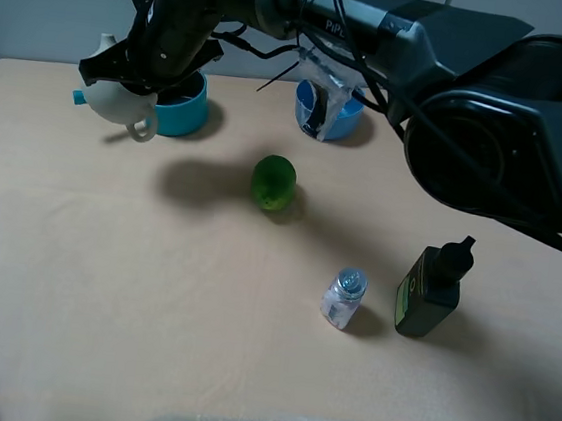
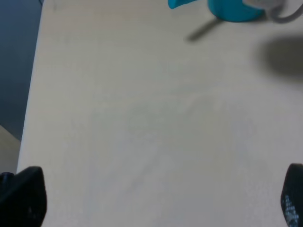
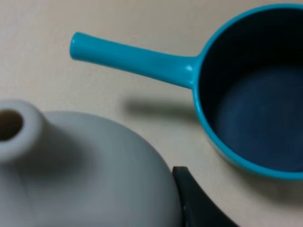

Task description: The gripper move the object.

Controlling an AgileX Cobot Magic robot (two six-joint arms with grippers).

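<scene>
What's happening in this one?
The right arm stretches across to the far left of the table, and the right hand looks closed on the cream pitcher, right beside the teal saucepan. The pitcher is lifted. The left hand hangs open over the table, holding nothing.

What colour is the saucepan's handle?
Teal; the handle shows best in the right wrist view.

The pitcher (image 1: 108, 104) is cream, the saucepan (image 1: 187, 113) teal, the bowl (image 1: 348, 126) blue, the round fruit (image 1: 273, 182) green.
</scene>
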